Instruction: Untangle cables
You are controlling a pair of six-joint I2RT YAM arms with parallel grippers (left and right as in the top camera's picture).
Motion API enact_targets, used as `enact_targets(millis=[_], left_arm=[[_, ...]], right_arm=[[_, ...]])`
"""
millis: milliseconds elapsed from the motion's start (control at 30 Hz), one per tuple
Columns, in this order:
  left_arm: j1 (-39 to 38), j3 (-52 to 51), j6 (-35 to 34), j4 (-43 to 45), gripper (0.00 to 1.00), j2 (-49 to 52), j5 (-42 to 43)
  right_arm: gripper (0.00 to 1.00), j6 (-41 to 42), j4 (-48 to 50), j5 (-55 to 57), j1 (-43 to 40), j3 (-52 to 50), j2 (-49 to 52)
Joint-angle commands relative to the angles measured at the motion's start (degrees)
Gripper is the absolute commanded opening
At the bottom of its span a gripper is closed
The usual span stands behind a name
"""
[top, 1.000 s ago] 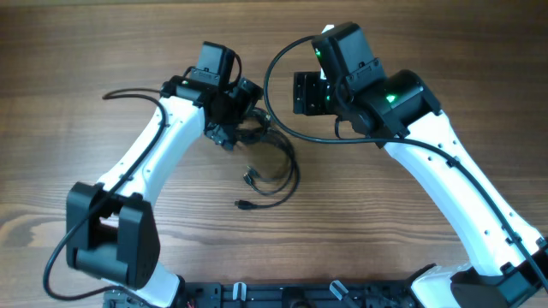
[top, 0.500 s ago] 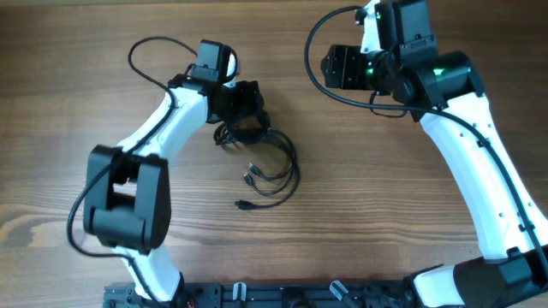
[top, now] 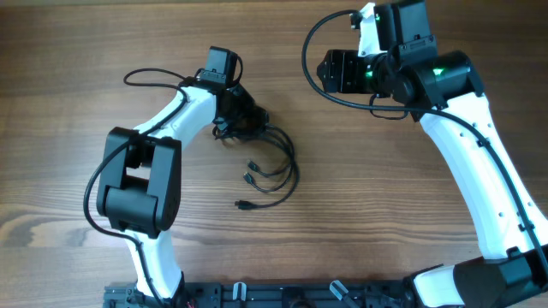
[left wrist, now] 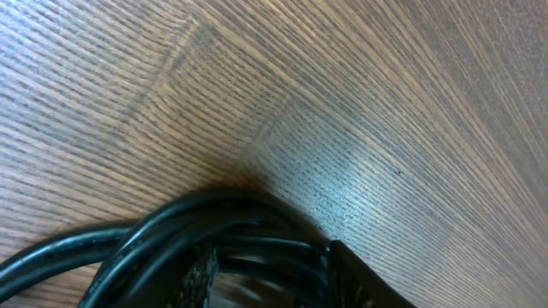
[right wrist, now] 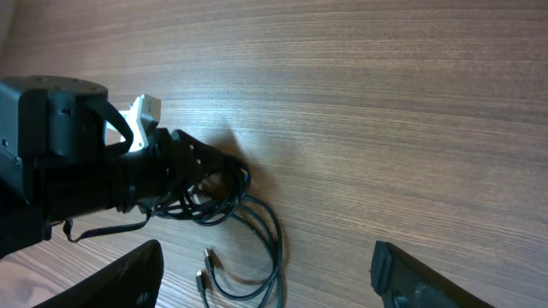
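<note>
Closing on the cables (top: pixel 276 162), the left gripper (top: pixel 242 118) has sunk into the knot's far end, just left of the table's (top: pixel 68 51) middle; whether it pinches them yet I cannot tell. The right gripper (right wrist: pixel 267 272) has drawn back, spread and empty, so a one-handed pull seems likely.

Several thin black cables (right wrist: pixel 229 205) lie on the wooden desk (top: pixel 385 214), left of its middle. At the top they bunch into a tight knot (left wrist: pixel 197 248) of overlapping cords. Loose loops curve out below and to the right, ending in three small plug ends (top: pixel 249 179), which lie apart on the wood.
</note>
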Motion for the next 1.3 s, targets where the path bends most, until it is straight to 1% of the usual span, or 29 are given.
enact_targets(millis=[0,67,100,133,200,267,300,333,367,400,467,533,567,633,667,800,900,1000,1200,1267], left_arm=[[-2.2,-0.3,-0.9,0.0,0.42,4.2,-1.3],[-2.1,-0.3,-0.4,0.0,0.07,4.0,-0.1],[-1.5,-0.3,1.2,0.3,0.04,3.2,3.1],[-0.7,-0.3,7.1,2.1,0.04,1.7,9.2],[0.9,-0.3,15.8,5.2,0.04,-2.3,21.0],[2.5,-0.3,22.3,5.5,0.04,-6.6,30.7],[3.2,-0.3,24.8,5.0,0.04,-8.5,33.9],[3.9,-0.3,25.1,4.1,0.04,-10.3,34.6],[5.0,-0.3,25.0,2.9,0.04,-12.6,34.6],[6.4,-0.3,23.1,1.7,0.04,-14.6,32.7],[10.3,-0.3,15.2,-2.7,0.04,-18.3,22.3],[13.8,-0.3,11.4,-5.1,0.04,-20.2,14.8],[16.0,-0.3,9.9,-6.0,0.04,-20.4,12.1],[18.0,-0.3,9.8,-7.1,0.04,-20.3,11.3],[18.4,-0.3,9.8,-7.8,0.06,-20.3,10.4],[18.7,-0.3,10.0,-11.9,0.06,-20.3,8.4],[18.7,-0.3,10.0,-13.5,0.07,-20.3,8.4],[18.7,-0.3,10.0,-16.3,0.05,-20.3,8.4],[18.7,-0.3,10.0,-16.7,0.04,-20.3,8.4],[18.7,-0.3,9.9,-16.7,0.04,-20.3,8.5]], right_arm=[[0.79,-1.9,-0.1,-1.1,0.3,0.1,0.9],[0.79,-2.0,-0.2,-1.1,0.3,0.1,0.9],[0.79,-2.0,-0.1,-1.1,0.3,0.1,0.9],[0.79,-2.0,0.0,-1.1,0.3,0.1,0.9],[0.79,-2.8,0.5,-1.2,0.3,0.1,0.9],[0.8,-3.5,0.7,-1.7,0.3,0.1,1.0],[0.79,-3.5,0.8,-2.0,0.3,0.1,1.0],[0.79,-3.5,1.0,-2.7,0.3,0.1,1.0],[0.79,-3.5,1.8,-4.5,0.3,0.1,1.4],[0.79,-3.5,2.6,-6.4,0.3,0.1,2.0],[0.79,-3.2,4.6,-10.9,0.7,0.1,5.0],[0.79,-1.4,6.6,-14.1,2.0,0.1,8.8],[0.77,0.4,7.1,-13.7,3.4,0.1,11.5],[0.74,3.4,7.8,-13.7,5.6,0.1,16.4],[0.72,4.9,8.3,-13.7,6.6,0.1,18.6],[0.68,11.6,12.4,-13.7,8.7,0.1,27.5],[0.66,12.8,14.7,-13.7,9.0,0.1,31.2],[0.64,13.3,16.7,-13.7,9.2,0.1,33.4],[0.59,14.8,19.1,-12.2,11.8,0.1,38.4],[0.53,14.8,19.5,-12.2,11.9,0.1,39.0]])
